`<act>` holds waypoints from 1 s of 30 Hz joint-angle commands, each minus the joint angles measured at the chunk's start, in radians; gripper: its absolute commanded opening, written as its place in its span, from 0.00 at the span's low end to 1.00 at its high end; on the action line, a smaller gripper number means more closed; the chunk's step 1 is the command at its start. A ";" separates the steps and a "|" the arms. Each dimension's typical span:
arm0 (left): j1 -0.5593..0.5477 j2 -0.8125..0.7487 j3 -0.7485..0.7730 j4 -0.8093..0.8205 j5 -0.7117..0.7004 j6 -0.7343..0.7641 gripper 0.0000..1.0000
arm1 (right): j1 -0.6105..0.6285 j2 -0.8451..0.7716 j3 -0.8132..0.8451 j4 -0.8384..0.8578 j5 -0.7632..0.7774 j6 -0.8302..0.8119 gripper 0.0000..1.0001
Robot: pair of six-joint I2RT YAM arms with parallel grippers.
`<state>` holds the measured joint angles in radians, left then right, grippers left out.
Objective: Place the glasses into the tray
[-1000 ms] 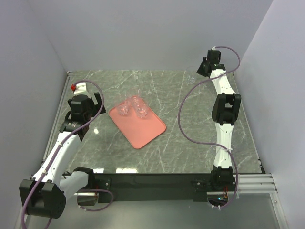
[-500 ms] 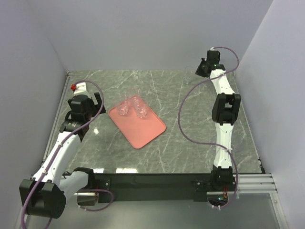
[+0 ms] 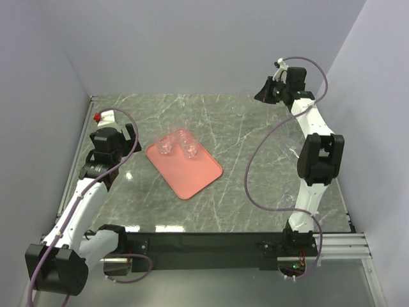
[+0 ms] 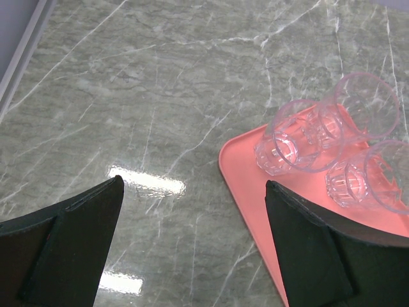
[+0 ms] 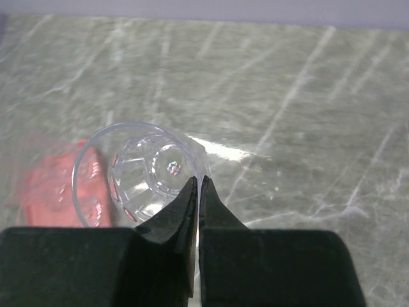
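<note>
The salmon-pink tray (image 3: 192,173) lies left of the table's centre, with three clear glasses (image 3: 179,143) standing in its far corner. In the left wrist view these glasses (image 4: 291,144) sit on the tray (image 4: 252,192) to the right of my left gripper (image 4: 193,182), which is open over bare marble, apart from the tray's edge. My right gripper (image 3: 263,96) hangs above the far right of the table. In its wrist view the right gripper (image 5: 198,182) is shut on the wall of a clear glass (image 5: 137,173), one finger inside. The tray (image 5: 45,182) shows as a pink blur.
Grey walls close in the table on the left, back and right. A metal rail (image 3: 80,147) runs along the left edge. Purple cables (image 3: 255,160) loop from both arms over the marble top (image 3: 243,192).
My right gripper has closed on the glass and risen from the far right of the table, its arm swinging up and right. The left arm has barely moved.
</note>
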<state>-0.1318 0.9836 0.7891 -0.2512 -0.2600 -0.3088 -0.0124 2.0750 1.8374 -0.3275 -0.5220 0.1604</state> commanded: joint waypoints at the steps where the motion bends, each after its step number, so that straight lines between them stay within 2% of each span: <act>1: 0.006 -0.034 0.009 0.039 0.001 0.004 0.98 | 0.008 -0.127 -0.081 0.100 -0.145 -0.077 0.00; 10: 0.008 -0.057 0.002 0.043 0.001 -0.001 0.98 | 0.140 -0.325 -0.285 0.042 -0.185 -0.255 0.00; 18: 0.006 -0.080 -0.002 0.047 -0.002 -0.004 0.98 | 0.336 -0.444 -0.398 -0.031 -0.158 -0.418 0.00; 22: 0.006 -0.089 -0.007 0.049 -0.005 -0.006 0.98 | 0.437 -0.472 -0.467 -0.004 -0.107 -0.453 0.00; 30: 0.006 -0.092 -0.005 0.050 -0.012 -0.007 0.98 | 0.572 -0.417 -0.446 -0.001 -0.020 -0.456 0.00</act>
<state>-0.1295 0.9112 0.7887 -0.2443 -0.2604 -0.3107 0.5282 1.6527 1.3682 -0.3622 -0.5911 -0.2787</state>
